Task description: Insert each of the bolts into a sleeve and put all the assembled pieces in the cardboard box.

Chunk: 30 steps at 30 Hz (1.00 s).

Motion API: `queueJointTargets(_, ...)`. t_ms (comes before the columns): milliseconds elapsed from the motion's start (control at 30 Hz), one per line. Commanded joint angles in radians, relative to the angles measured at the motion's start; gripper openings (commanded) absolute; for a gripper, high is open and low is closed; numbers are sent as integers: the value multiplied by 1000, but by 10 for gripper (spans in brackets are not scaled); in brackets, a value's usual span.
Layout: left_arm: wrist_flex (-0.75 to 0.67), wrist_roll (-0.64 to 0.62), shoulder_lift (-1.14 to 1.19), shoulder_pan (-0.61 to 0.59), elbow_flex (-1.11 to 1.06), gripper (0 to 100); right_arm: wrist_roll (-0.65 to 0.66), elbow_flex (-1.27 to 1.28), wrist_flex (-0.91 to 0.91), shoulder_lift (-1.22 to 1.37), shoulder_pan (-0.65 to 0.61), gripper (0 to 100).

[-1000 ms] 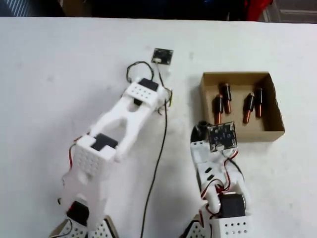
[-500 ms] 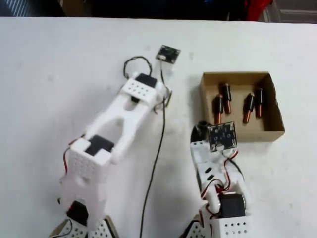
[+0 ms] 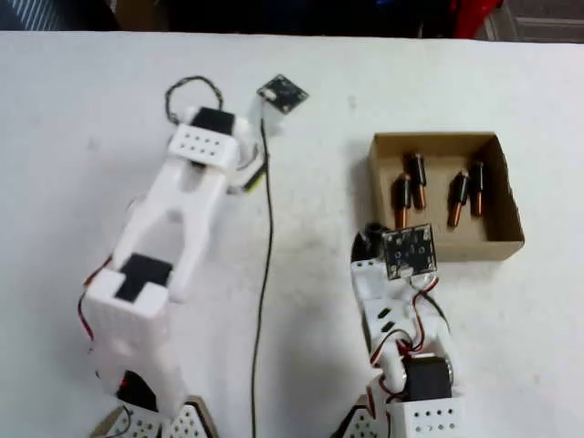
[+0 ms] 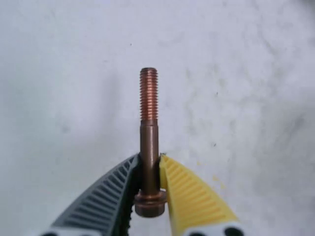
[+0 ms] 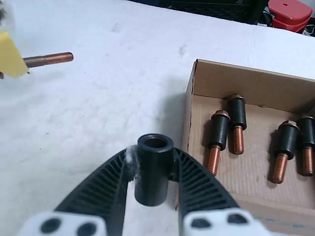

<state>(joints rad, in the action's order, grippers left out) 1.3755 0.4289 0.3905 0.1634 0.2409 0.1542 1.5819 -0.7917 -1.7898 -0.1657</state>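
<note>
Left tool (image 4: pixel 150 158) clamped on bolt (image 4: pixel 148 98) near its head, thread end free, over bench (image 3: pixel 438 73). Right tool (image 5: pixel 153 151) clamped on sleeve (image 5: pixel 154 172), bore end exposed, just beside cardboard box (image 3: pixel 433 139) w/ four assembled pieces (image 3: pixel 411 187). Step: mating bolt & sleeve. Next, prob.: bring thread tip to bore, axes aligned, push in.

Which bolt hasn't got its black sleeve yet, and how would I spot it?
Find the cardboard box on the white table. Away from it, the left gripper pinches one copper bolt near its head. Unlike the four bolts in the box, it wears no black sleeve.
</note>
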Motion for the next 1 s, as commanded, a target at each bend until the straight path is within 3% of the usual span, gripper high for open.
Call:
queueJointTargets(0,97,117,-127,-8,21,21,-6,0,24,-12,2,16)
queueJointTargets(267,255,305,-142,-22,20,21,-6,0,21,-12,1,16)
queueJointTargets(433,273,433,-148,-71,-32,20,-6,0,21,-12,-1,16)
queueJointTargets(533,249,502,-150,-111,-110,20,-6,0,21,-12,-1,16)
queueJointTargets(733,150,522,-150,-179,-212,20,-6,0,22,-12,-1,16)
queueJointTargets(967,5,698,-150,-196,-341,20,-6,0,22,-12,-1,16)
